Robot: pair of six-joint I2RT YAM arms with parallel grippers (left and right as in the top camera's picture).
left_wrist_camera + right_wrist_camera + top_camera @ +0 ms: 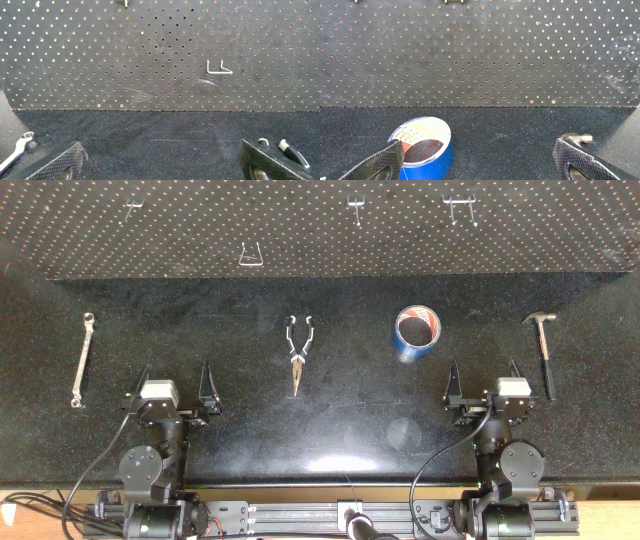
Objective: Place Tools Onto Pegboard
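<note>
On the black table lie a silver wrench (81, 361) at the left, needle-nose pliers (298, 352) in the middle, a roll of blue tape (417, 331) and a hammer (543, 349) at the right. The pegboard (320, 220) stands along the back with several metal hooks (250, 255). My left gripper (174, 388) rests open near the front edge, between wrench and pliers. My right gripper (486, 385) is open too, between tape (422, 146) and hammer (576, 137). The left wrist view shows the wrench end (20, 146) and a pliers handle (292, 152).
A wire loop hook (219, 68) sits low on the pegboard; further hooks hang near its top (460, 208). Black table surface stretches between the tools and the pegboard's foot. Both arm bases stand at the front edge.
</note>
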